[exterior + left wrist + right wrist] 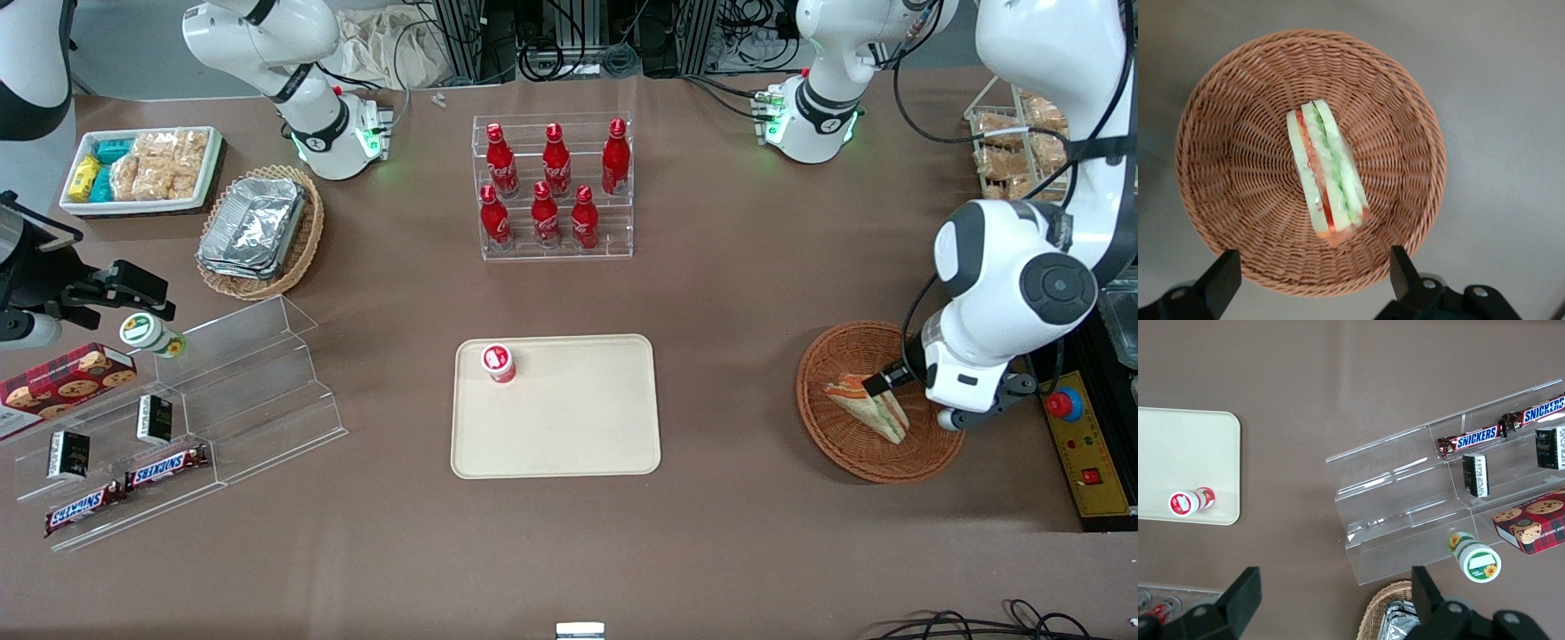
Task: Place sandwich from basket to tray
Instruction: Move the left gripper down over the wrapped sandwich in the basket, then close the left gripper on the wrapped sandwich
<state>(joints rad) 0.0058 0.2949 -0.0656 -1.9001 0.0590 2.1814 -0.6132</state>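
Note:
The sandwich (869, 404) is a pale triangular wedge with orange-red and green filling. It lies in the round reddish-brown wicker basket (822, 427) toward the working arm's end of the table. The left wrist view shows the sandwich (1328, 173) lying in the middle of the basket (1225, 167). My gripper (1313, 273) hangs above the basket, open and empty, its fingers (1399, 270) spread wide over the basket's rim. In the front view the gripper shows above the basket. The cream-beige tray (578, 427) lies mid-table.
A small red-and-white pot (499, 363) stands on the tray. A clear rack of red bottles (551, 187) stands farther from the front camera. A control box with a red button (1064, 404) lies beside the basket. Clear snack shelves (178, 418) lie toward the parked arm's end.

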